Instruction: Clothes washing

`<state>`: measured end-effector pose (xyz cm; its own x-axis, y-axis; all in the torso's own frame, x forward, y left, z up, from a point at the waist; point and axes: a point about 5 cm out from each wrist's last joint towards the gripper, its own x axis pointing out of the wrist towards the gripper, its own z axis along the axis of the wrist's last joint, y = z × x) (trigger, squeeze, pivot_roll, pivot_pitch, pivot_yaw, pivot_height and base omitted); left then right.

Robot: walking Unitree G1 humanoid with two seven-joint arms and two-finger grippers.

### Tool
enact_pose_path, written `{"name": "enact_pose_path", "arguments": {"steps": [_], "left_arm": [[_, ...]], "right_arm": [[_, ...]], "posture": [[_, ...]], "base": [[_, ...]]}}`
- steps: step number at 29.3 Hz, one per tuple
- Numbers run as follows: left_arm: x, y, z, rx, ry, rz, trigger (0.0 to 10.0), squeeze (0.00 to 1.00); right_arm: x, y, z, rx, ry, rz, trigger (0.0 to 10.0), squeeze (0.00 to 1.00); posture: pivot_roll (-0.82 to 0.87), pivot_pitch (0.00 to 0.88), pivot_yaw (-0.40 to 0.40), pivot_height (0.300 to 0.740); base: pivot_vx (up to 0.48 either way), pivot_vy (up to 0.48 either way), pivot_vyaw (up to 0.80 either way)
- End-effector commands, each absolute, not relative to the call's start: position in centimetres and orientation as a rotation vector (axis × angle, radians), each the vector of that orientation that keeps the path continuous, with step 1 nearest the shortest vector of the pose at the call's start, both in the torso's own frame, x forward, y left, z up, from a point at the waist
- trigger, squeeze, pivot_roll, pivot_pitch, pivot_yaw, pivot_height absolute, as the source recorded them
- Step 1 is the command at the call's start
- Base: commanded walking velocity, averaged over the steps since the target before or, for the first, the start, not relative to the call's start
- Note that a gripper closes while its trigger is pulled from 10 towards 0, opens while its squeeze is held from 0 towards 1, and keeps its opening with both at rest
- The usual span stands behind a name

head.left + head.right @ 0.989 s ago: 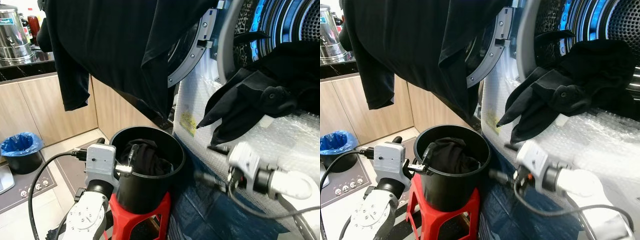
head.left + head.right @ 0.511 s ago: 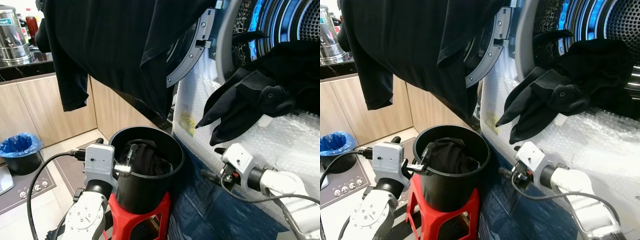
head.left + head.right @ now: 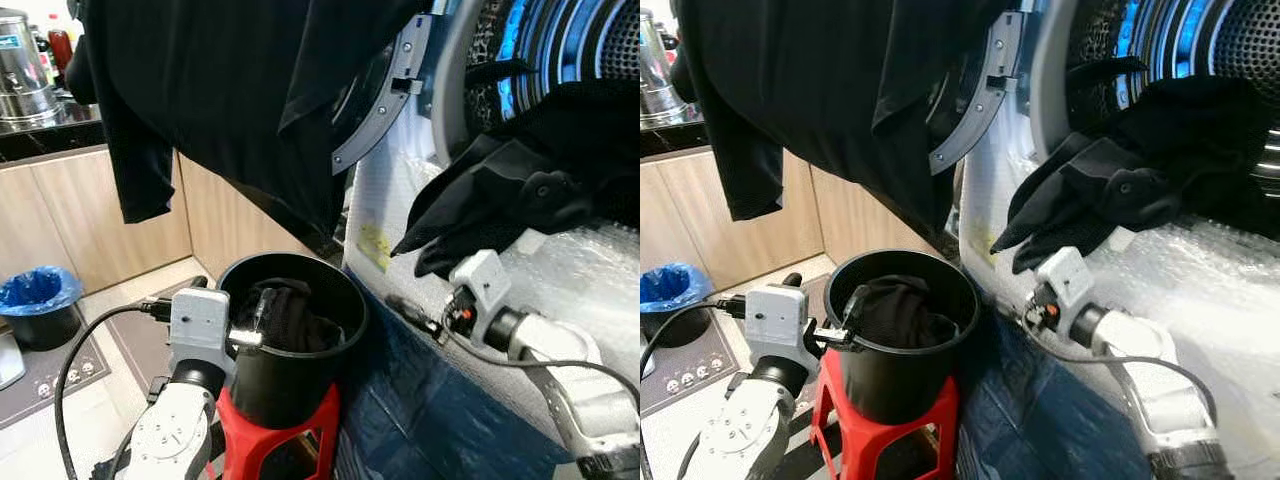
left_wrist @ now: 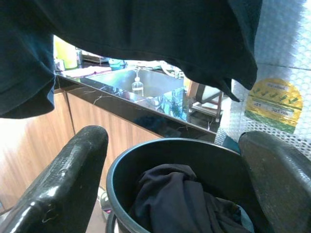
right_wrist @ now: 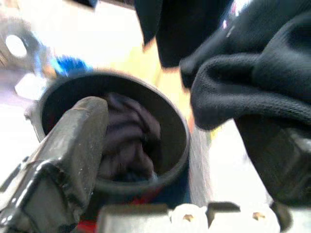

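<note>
A black bucket [image 3: 300,350] stands on a red stool [image 3: 285,440] and holds dark clothes [image 4: 175,199]. My left gripper [image 3: 234,292] is at the bucket's near rim and open, with the bucket between its spread fingers [image 4: 63,179]. A black garment [image 3: 500,200] hangs out of the washing machine drum [image 3: 585,40]. Just below its drooping end, against the washer's front, is my right gripper [image 3: 410,312], open and holding nothing. A large black shirt [image 3: 230,100] drapes over the open washer door [image 3: 385,110], above the bucket.
Bubble wrap [image 3: 590,280] covers the washer front and a blue tarp [image 3: 420,420] lies at its foot. A bin with a blue bag [image 3: 40,295] stands at the left by wooden cabinets. A steel urn [image 3: 25,65] sits on the counter.
My right gripper has risen and moved in toward the washer, ending just under the hanging black garment. The left arm and the bucket have not moved.
</note>
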<state>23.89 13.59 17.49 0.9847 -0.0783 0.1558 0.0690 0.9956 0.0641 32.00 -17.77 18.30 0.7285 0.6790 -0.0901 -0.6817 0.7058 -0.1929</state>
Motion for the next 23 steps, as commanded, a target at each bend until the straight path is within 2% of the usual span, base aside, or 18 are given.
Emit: {"name": "enact_pose_path", "arguments": {"steps": [1, 23], "left_arm": [[23.8, 13.2, 17.8, 0.048, -0.166, -0.085, 10.0, 0.0], [23.6, 13.2, 17.9, 0.048, -0.169, -0.081, 10.0, 0.0]], "right_arm": [[32.4, -17.9, 19.2, -0.199, -0.031, 0.735, 10.0, 0.0], [35.7, -16.7, 23.4, 0.161, -0.19, 0.707, 10.0, 0.0]], "posture": [[0.09, 0.0, -0.112, 0.74], [0.11, 0.0, -0.112, 0.74]], "base": [[0.0, 0.0, 0.0], [0.0, 0.0, 0.0]]}}
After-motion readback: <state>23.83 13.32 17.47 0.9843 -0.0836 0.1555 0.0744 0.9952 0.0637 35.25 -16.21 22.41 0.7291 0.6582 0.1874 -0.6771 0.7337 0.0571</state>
